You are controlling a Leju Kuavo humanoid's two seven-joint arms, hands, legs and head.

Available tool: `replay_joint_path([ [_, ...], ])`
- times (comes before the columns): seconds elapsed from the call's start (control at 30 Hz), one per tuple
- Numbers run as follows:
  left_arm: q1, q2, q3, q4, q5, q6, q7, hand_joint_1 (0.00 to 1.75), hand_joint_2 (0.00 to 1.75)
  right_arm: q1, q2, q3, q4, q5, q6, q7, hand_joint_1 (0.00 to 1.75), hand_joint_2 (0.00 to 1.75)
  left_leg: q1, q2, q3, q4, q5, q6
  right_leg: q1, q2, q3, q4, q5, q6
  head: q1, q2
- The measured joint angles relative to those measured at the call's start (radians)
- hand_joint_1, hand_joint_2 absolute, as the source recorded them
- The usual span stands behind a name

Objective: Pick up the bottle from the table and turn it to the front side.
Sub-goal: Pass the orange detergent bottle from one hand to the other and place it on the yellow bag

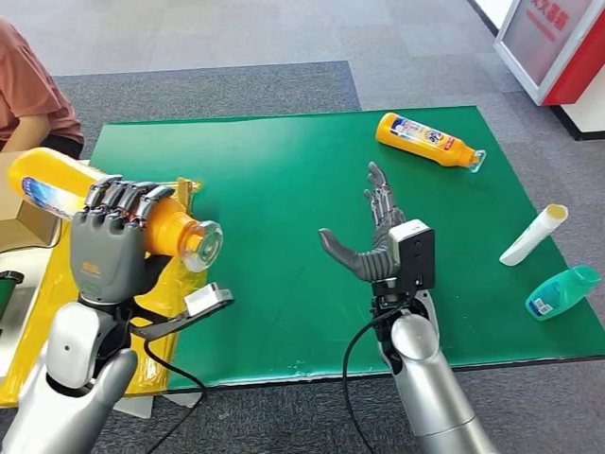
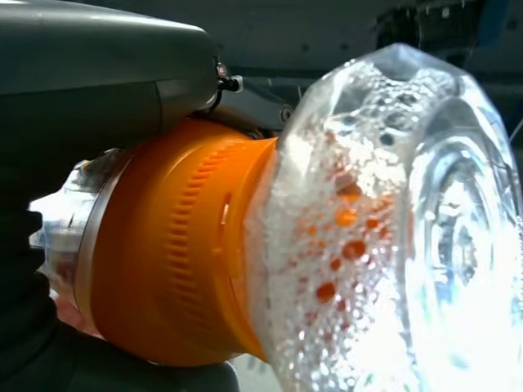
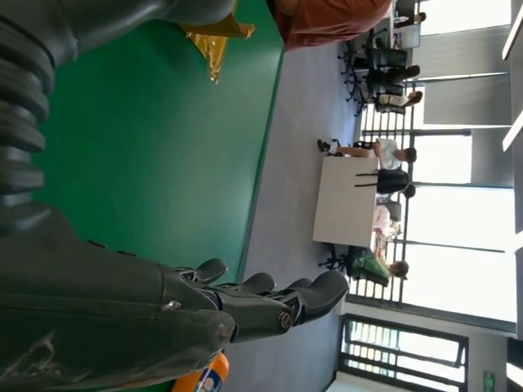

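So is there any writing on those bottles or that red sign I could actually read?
No text here can be read for sure.
Red and white sign: large red characters, cut off by the frame edge, unreadable.
Orange bottle lying on the green mat: blue and white label, print too small.
Orange bottle in the left hand: label blurred.
Teal bottle: small label, too small.
White tube: no print visible.

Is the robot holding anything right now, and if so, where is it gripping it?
Yes. The left hand grips an orange bottle around its body, just behind the neck, with the clear cap sticking out sideways. The right hand is open and holds nothing.
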Motion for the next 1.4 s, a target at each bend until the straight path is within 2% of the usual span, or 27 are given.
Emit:
replay_joint_path([
  [0.1,-0.017,0.022,-0.022,0.023,-0.089,-0.152,0.093,1.75,1.75,0.01,0.005,-0.015,-0.021,0.019,0.024,0.014,0.0,1.75,0.0,0.0,0.0,0.0,0.0,0.0,0.0,0.0,0.0,0.0,0.0,-0.001,0.0,0.0],
  [0.2,-0.028,0.054,-0.05,0.058,-0.111,-0.226,0.151,1.75,1.75,0.02,0.012,-0.03,-0.039,0.033,0.043,0.023,0.0,1.75,0.0,0.001,0.0,0.0,0.001,-0.001,0.0,0.0,-0.001,0.0,0.001,-0.002,0.0,0.0],
  [0.43,-0.036,0.091,-0.07,0.187,-0.093,-0.353,0.157,1.75,1.75,0.031,0.026,-0.058,-0.062,0.051,0.069,0.035,0.0,1.75,0.0,0.0,0.0,0.0,0.001,-0.001,0.0,0.0,-0.001,0.0,0.001,-0.002,0.0,0.0],
  [0.7,-0.081,0.102,-0.071,0.396,0.08,-0.425,0.072,1.75,1.75,0.022,0.04,-0.064,-0.062,0.057,0.081,0.037,0.0,1.75,0.0,0.0,-0.001,0.0,0.002,-0.001,0.0,0.0,-0.001,0.0,0.002,-0.002,0.0,0.0],
  [0.9,-0.113,0.103,-0.071,0.518,0.123,-0.436,0.055,1.75,1.75,0.014,0.044,-0.064,-0.058,0.057,0.081,0.037,0.0,1.75,0.0,0.0,-0.001,0.0,0.002,-0.001,0.0,0.0,-0.001,0.0,0.002,-0.002,0.0,0.0],
  [1.17,-0.139,0.101,-0.063,0.653,0.151,-0.361,0.052,1.75,1.75,0.011,0.053,-0.05,-0.067,0.057,0.085,0.043,0.0,1.75,0.0,0.0,-0.001,0.0,0.002,-0.001,0.0,0.0,-0.001,0.0,0.002,-0.002,0.0,0.0],
  [1.2,-0.141,0.1,-0.059,0.668,0.151,-0.352,0.052,1.46,1.75,0.011,0.053,-0.046,-0.071,0.057,0.086,0.043,0.0,1.75,0.0,0.0,-0.001,0.0,0.002,-0.001,0.0,0.0,-0.001,0.0,0.002,-0.002,0.0,0.0],
  [1.3,-0.145,0.096,-0.049,0.704,0.151,-0.337,0.052,0.15,1.75,0.011,0.054,-0.032,-0.082,0.059,0.089,0.047,0.0,1.75,0.0,0.0,-0.001,0.0,0.002,-0.001,0.0,0.0,-0.001,0.0,0.002,-0.002,0.0,0.0],
  [1.33,-0.145,0.095,-0.045,0.716,0.151,-0.332,0.052,0.0,1.75,0.011,0.054,-0.028,-0.086,0.061,0.09,0.049,0.0,1.75,0.0,0.0,-0.001,0.0,0.002,-0.001,0.0,0.0,-0.001,0.0,0.002,-0.002,0.0,0.0],
  [1.4,-0.145,0.088,-0.036,0.734,0.148,-0.319,0.052,0.0,1.75,0.012,0.054,-0.02,-0.095,0.063,0.09,0.052,0.0,1.75,0.0,0.0,-0.001,0.0,0.002,-0.001,0.0,0.0,-0.001,0.0,0.002,-0.002,0.0,0.0],
])
